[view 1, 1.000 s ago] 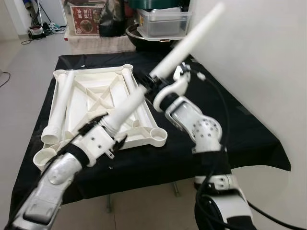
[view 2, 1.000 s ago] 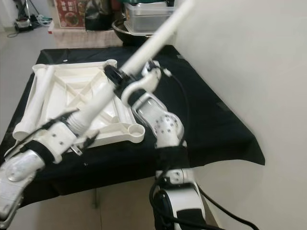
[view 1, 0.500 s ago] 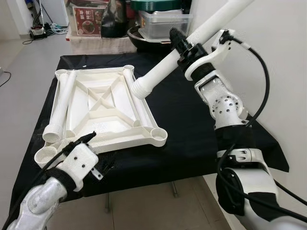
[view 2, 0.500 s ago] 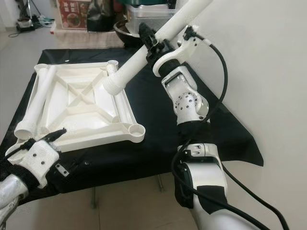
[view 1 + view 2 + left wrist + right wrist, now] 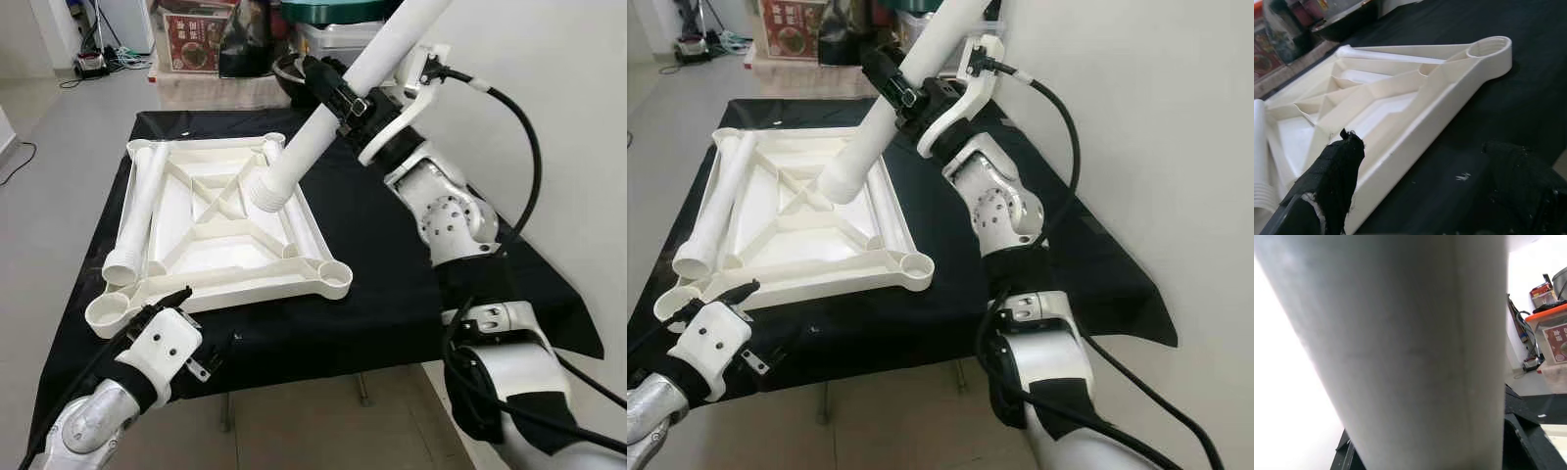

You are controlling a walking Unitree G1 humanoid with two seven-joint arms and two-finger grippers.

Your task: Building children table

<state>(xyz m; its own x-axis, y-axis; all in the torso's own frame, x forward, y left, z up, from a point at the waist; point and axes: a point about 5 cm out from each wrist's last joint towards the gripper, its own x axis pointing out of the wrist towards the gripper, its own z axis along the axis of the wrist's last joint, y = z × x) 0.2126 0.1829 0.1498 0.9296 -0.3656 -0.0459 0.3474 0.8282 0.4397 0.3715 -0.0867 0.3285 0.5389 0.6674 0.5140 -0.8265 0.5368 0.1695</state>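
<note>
Now – right end effector (image 5: 338, 98) raised, clamping leg (image 5: 312, 147) – left end effector (image 5: 167, 304) low, open

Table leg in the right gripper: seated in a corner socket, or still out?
Out. The right gripper holds the table leg tilted, its ribbed end hanging above the upturned tabletop, in no socket.

A black cloth (image 5: 392, 284) covers the stand; storage boxes (image 5: 338, 34) sit behind.

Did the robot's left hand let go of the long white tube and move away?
Yes. The left hand has dropped to the near table edge, below the tabletop frame. The right hand alone holds the white leg.
</note>
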